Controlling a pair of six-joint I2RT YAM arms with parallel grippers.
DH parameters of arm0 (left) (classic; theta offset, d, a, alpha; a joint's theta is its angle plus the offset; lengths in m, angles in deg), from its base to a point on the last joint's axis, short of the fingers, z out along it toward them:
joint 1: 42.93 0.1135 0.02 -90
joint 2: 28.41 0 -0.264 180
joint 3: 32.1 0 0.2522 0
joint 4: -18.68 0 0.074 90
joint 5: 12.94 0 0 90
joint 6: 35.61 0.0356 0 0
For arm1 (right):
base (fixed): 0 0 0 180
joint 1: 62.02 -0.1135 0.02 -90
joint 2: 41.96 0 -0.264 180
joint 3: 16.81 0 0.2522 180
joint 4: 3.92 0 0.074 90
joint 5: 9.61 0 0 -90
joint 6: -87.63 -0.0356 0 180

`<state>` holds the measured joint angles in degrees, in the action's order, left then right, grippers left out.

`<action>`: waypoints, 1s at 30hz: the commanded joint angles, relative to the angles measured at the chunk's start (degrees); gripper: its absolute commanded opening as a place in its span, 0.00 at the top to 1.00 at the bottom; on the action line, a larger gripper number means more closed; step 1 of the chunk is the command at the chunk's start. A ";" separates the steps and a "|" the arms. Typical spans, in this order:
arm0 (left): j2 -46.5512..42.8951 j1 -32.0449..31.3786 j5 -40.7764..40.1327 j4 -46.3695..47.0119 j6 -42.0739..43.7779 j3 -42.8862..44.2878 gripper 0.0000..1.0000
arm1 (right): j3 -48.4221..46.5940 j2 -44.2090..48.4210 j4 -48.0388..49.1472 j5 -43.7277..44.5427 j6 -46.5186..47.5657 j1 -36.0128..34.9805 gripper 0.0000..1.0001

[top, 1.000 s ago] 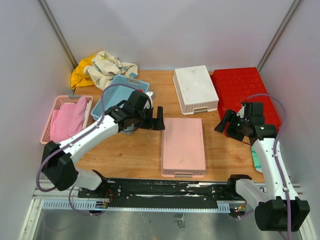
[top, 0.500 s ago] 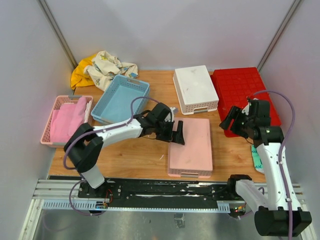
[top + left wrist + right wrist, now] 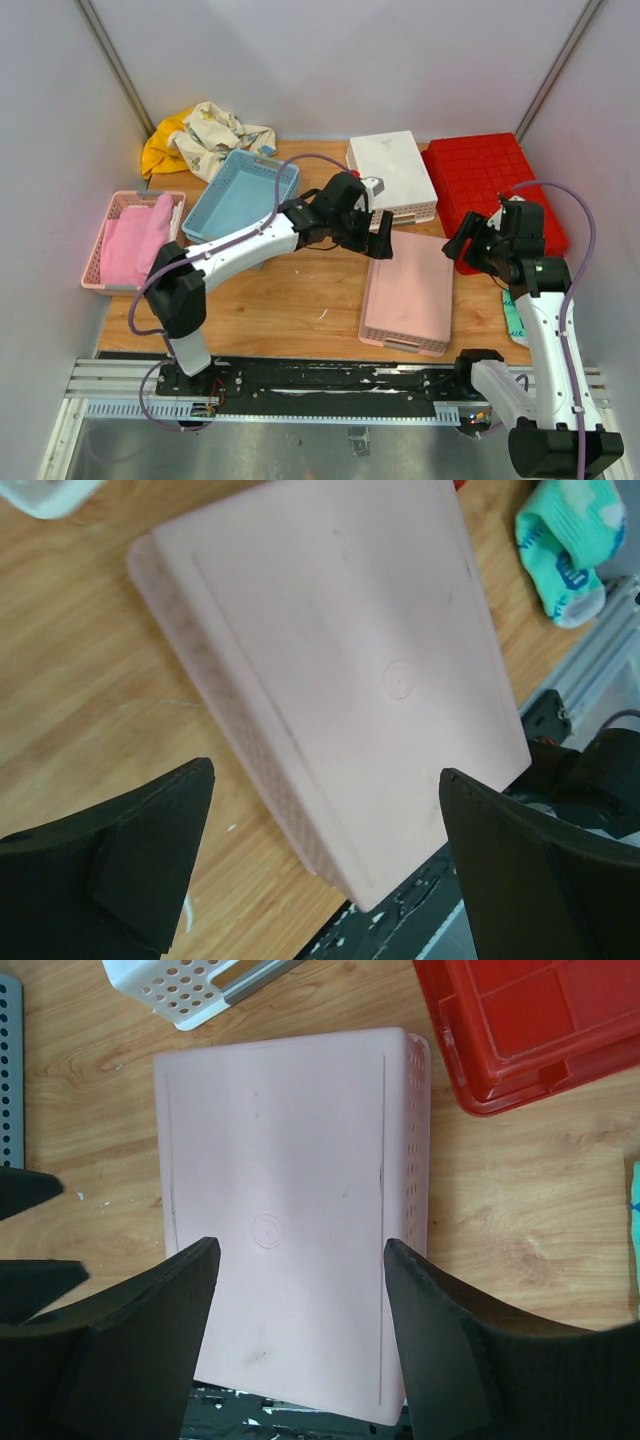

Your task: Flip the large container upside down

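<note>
The large red container (image 3: 492, 180) lies at the back right of the table with its grid-ribbed side up. A corner of it shows in the right wrist view (image 3: 530, 1020). My left gripper (image 3: 374, 240) is open and empty over the far left corner of an upturned pink basket (image 3: 408, 290). In the left wrist view its fingertips (image 3: 120, 860) straddle that basket (image 3: 340, 670). My right gripper (image 3: 467, 247) is open and empty, hovering between the pink basket and the near left corner of the red container. The pink basket fills the right wrist view (image 3: 280, 1210).
An upturned white basket (image 3: 392, 178) sits left of the red container. A blue basket (image 3: 240, 195), a pink basket holding pink cloth (image 3: 130, 240) and a cloth pile (image 3: 205, 135) are at the left. A teal sock (image 3: 513, 322) lies by the right arm.
My left arm has swept right across the table, and the upturned pink basket has slid right and turned slightly. My right gripper has drawn a little right and back.
</note>
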<state>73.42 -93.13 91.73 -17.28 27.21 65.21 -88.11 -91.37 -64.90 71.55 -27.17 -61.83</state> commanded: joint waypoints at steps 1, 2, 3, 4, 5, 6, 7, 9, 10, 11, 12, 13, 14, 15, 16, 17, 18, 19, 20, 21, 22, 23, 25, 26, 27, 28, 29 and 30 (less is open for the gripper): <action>-6.59 2.09 -12.62 -13.08 7.07 5.68 0.01 | 0.62 -0.30 2.72 -2.16 0.84 1.07 0.31; -7.49 3.09 -14.48 -14.39 7.78 6.49 0.01 | 0.93 -0.55 3.67 -3.22 0.74 1.05 0.31; -8.27 4.35 -16.39 -15.15 8.35 6.97 0.01 | 1.19 -0.78 4.17 -4.19 0.70 1.05 0.32; -9.04 5.92 -18.20 -15.53 8.77 7.09 0.01 | 1.39 -1.00 4.52 -4.92 0.64 0.97 0.32; -9.89 7.77 -19.54 -15.54 8.97 6.80 0.01 | 1.53 -1.12 4.83 -5.41 0.63 0.89 0.32; -10.57 9.89 -20.33 -15.22 9.05 6.46 0.01 | 1.69 -1.21 5.09 -5.63 0.63 0.81 0.32; -11.20 12.05 -21.32 -14.85 9.19 6.00 0.01 | 1.84 -1.22 5.26 -5.72 0.63 0.78 0.32; -11.66 14.70 -26.46 -13.25 12.11 4.33 0.01 | 1.88 -1.30 5.30 -5.75 0.66 0.70 0.32; -11.16 15.15 -29.70 -13.47 14.46 4.12 0.01 | 1.82 -1.30 5.39 -5.70 0.71 0.69 0.32; -9.82 15.69 -32.72 -14.77 16.23 4.75 0.01 | 1.94 -1.28 5.43 -5.68 0.74 0.69 0.32; -8.04 16.25 -35.15 -16.81 16.88 6.06 0.01 | 1.96 -1.34 5.62 -5.74 0.77 0.68 0.32; -6.06 16.89 -36.21 -18.51 17.04 7.17 0.01 | 1.98 -1.45 5.88 -5.82 0.75 0.61 0.32; -4.50 17.45 -36.57 -19.38 17.13 7.62 0.03 | 2.19 -1.59 6.10 -6.07 0.65 0.61 0.32; -3.36 17.88 -36.72 -19.53 17.23 7.42 0.05 | 2.37 -1.77 6.43 -6.24 0.51 0.61 0.32; -2.63 18.30 -36.28 -19.09 17.43 6.77 0.07 | 2.43 -1.93 6.63 -6.54 0.39 0.61 0.32; -1.99 18.81 -36.00 -18.52 17.50 6.11 0.09 | 2.48 -2.14 6.73 -6.76 0.31 0.61 0.32; -1.45 19.39 -35.85 -18.16 17.28 5.56 0.12 | 2.56 -2.30 6.72 -6.86 0.29 0.53 0.32; -0.94 20.03 -35.84 -17.84 16.99 5.10 0.15 | 2.67 -2.35 6.85 -6.81 0.23 0.52 0.32; -0.55 20.72 -35.55 -17.35 16.72 4.46 0.18 | 2.83 -2.36 6.93 -6.68 0.26 0.52 0.32; -0.30 21.34 -34.97 -16.71 16.29 3.82 0.23 | 2.98 -2.36 7.01 -6.63 0.27 0.52 0.32; -0.04 21.85 -34.01 -16.13 16.02 3.31 0.27 | 3.10 -2.44 7.21 -6.63 0.19 0.52 0.32; 0.22 22.15 -33.05 -15.71 15.74 2.88 0.33 | 3.21 -2.57 7.31 -6.70 0.18 0.52 0.33; 0.47 22.18 -31.52 -15.28 15.24 2.40 0.44 | 3.26 -2.94 7.57 -6.81 0.14 0.52 0.33; 0.49 22.19 -30.94 -15.11 14.99 2.14 0.50 | 3.22 -3.16 7.66 -6.88 0.05 0.52 0.34; 0.44 22.21 -30.41 -15.02 14.75 1.84 0.55 | 3.16 -3.35 7.79 -6.93 0.08 0.52 0.34; 0.36 22.19 -29.85 -15.00 14.52 1.47 0.60 | 3.05 -3.64 7.96 -7.04 0.03 0.52 0.34; 0.17 22.18 -29.61 -14.95 14.19 1.12 0.67 | 3.07 -3.86 8.20 -7.18 -0.07 0.52 0.34; -0.17 22.16 -29.17 -14.99 13.91 0.50 0.74 | 2.97 -4.00 8.39 -7.35 -0.15 0.52 0.35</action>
<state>74.44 -70.72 60.24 -33.74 42.14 67.40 -85.46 -94.76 -57.95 65.30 -27.01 -61.83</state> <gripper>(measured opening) 0.356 0.658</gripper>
